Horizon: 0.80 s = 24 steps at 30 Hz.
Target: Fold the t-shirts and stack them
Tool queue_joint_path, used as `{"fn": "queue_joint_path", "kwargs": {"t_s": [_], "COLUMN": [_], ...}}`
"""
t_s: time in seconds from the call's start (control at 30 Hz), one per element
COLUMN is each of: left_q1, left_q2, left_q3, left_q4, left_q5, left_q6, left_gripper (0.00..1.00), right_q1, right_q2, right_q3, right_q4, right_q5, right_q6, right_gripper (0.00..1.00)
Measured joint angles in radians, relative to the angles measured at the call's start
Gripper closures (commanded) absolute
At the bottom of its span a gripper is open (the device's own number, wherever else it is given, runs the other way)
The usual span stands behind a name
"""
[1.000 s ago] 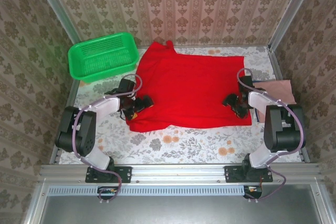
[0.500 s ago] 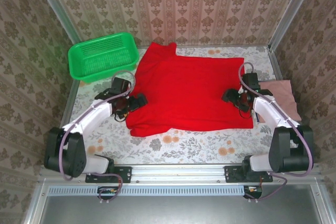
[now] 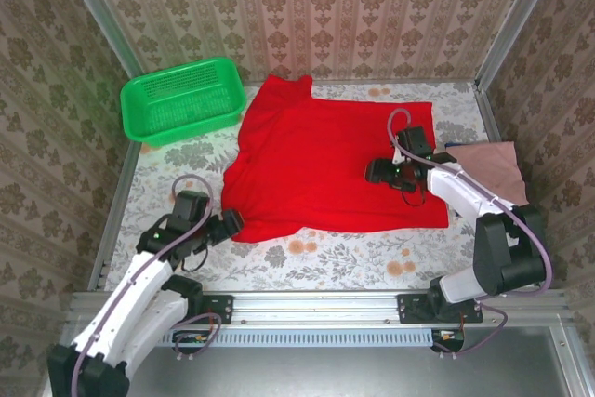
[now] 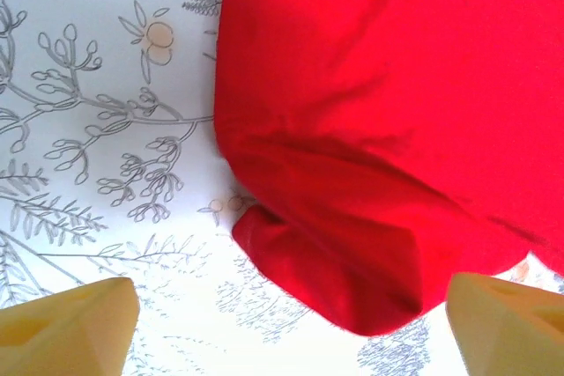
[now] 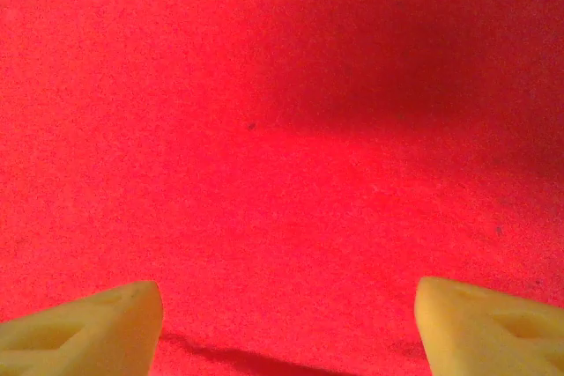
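Left gripper (image 3: pixel 231 223) is sitting low over the bare flowery table (image 3: pixel 353 253), just off the near-left corner of the red t-shirt (image 3: pixel 325 160). Its fingers (image 4: pixel 66 323) are spread wide with nothing between them. From the left wrist, the rounded, doubled-over corner of the shirt pokes into the gap between the two pads, and I can't tell if it's touching either one.

Right gripper (image 3: pixel 375 171) is over the right half of the red shirt, well inside its edges. Its pads (image 5: pixel 84 323) are also wide apart, with nothing but flat red cloth ahead of them, so it's not clamped on anything.

Room-wise, the red shirt is spread across the middle of the table. Its far edge is close to the back wall, with a bit of it bunched at the far left, right beside the green basket (image 3: pixel 183 99). There's a strip of open table between the shirt's near edge and the near rail, plus a clear patch on the left, near side of the basket.

The right side is tighter. The pink t-shirt (image 3: pixel 488 163) lies against the right wall, just beside the red shirt's right edge and partly under the right arm.
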Motion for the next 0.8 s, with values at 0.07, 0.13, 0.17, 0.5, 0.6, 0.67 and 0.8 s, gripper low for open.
{"fn": "queue_joint_path", "kwargs": {"t_s": [0.07, 0.13, 0.17, 0.5, 0.6, 0.67, 0.8], "left_q1": [0.000, 0.000, 0.000, -0.001, -0.001, -0.001, 0.000], "left_q2": [-0.043, -0.053, -0.052, -0.044, -0.018, 0.010, 0.083], "left_q3": [-0.043, -0.097, -0.117, -0.237, -0.239, -0.239, -0.217], "left_q4": [0.002, 0.024, 0.035, 0.160, 0.187, 0.202, 0.217], "left_q5": [0.005, 0.018, 0.023, 0.043, 0.039, 0.034, 0.029], "left_q6": [-0.001, 0.006, 0.006, 0.062, 0.069, 0.071, 0.071], "left_gripper": [0.31, 0.32, 0.32, 0.49, 0.52, 0.52, 0.52], "right_q1": [0.000, 0.000, 0.000, 0.000, 0.000, 0.000, 0.000], "right_q2": [0.010, 0.017, 0.018, 0.019, 0.019, 0.019, 0.019], "right_q3": [0.015, 0.029, 0.032, 0.034, 0.026, 0.016, 0.005], "right_q4": [0.000, 0.000, 0.000, 0.003, 0.012, 0.015, 0.015], "right_q5": [0.000, 0.000, 0.000, 0.001, 0.001, 0.001, 0.001], "right_q6": [-0.005, -0.013, -0.015, -0.013, 0.000, 0.009, 0.017], "right_gripper": [0.24, 0.24, 0.24, 0.24, 0.24, 0.24, 0.24]}}
